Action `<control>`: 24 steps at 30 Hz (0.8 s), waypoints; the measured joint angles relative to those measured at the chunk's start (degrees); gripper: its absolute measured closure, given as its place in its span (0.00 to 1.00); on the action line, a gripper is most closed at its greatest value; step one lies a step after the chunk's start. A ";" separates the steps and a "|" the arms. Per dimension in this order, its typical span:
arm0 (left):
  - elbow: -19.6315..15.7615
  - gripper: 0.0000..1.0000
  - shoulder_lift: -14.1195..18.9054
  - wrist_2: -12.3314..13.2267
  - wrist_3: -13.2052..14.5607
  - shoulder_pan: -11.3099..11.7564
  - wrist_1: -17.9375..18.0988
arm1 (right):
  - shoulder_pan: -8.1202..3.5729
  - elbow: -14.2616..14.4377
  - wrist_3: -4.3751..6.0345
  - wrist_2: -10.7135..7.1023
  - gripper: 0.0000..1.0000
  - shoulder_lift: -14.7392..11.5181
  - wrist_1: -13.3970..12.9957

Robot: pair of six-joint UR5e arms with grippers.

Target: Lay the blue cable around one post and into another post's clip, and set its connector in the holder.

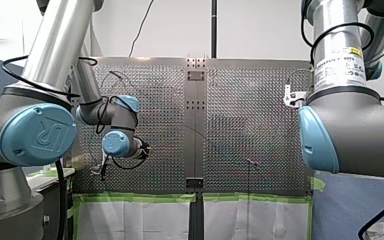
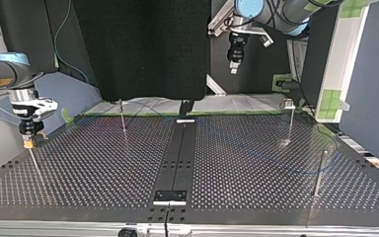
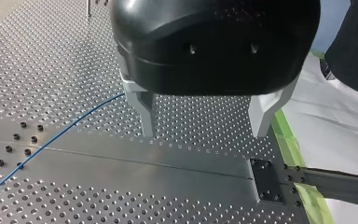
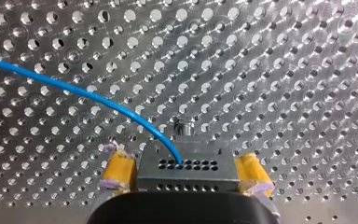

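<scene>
The blue cable (image 4: pixel 98 100) curves over the perforated plate and ends in a grey connector block (image 4: pixel 189 170) with rows of holes. My right gripper (image 4: pixel 186 179) is closed; its yellow pads (image 4: pixel 119 170) press on either side of the connector. At the top view's left, this gripper (image 2: pixel 28 143) sits low over the top of a thin post (image 2: pixel 34 165). My left gripper (image 3: pixel 204 126) is open and empty, and the blue cable (image 3: pixel 74 123) lies on the plate beside it. Across the table it (image 2: pixel 233 69) hangs high above the far edge.
Thin posts stand on the plate: one at the back (image 2: pixel 122 118), one with a clip on top (image 2: pixel 289 104), one nearer the top view's right (image 2: pixel 319 173). A dark centre rail (image 2: pixel 180 153) splits the plate. Green tape (image 3: pixel 289 140) lines the table edge.
</scene>
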 joint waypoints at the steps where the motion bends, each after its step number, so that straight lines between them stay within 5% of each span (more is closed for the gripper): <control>1: 0.00 0.02 0.01 0.00 0.00 0.02 0.00 | 0.00 0.00 0.01 0.04 0.00 0.01 -0.01; 24: 0.00 0.02 0.00 0.18 0.01 0.11 0.10 | -0.02 -0.01 0.74 0.40 0.00 0.02 -1.41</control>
